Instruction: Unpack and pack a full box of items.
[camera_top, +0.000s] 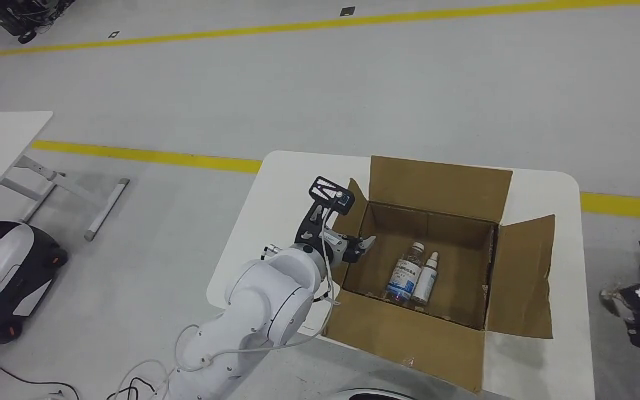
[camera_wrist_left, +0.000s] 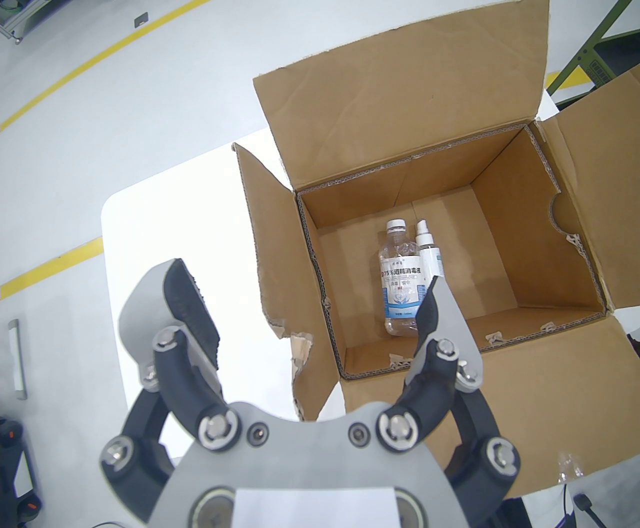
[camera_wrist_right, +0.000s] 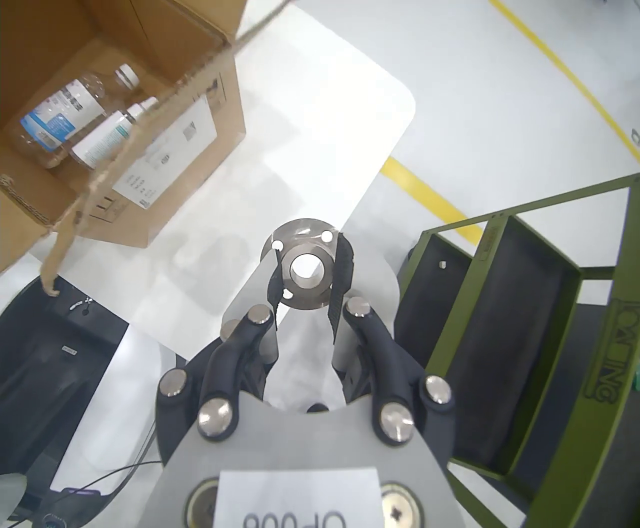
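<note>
Cardboard box (camera_top: 410, 345) walls hem clear bottle (camera_top: 405, 277), spray bottle (camera_top: 428, 279), caps toward upper frame; left end effector (camera_wrist_left: 305, 295) released, right end effector (camera_wrist_right: 307, 275) grasping metal flange (camera_wrist_right: 300, 245).

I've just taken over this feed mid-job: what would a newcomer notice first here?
An open cardboard box stands on the white table, a clear bottle and a slimmer white spray bottle lying side by side on its floor. The right arm's jaws are shut on a metal flanged part clear of the box; the left arm's jaws gape open by its side flap.
</note>
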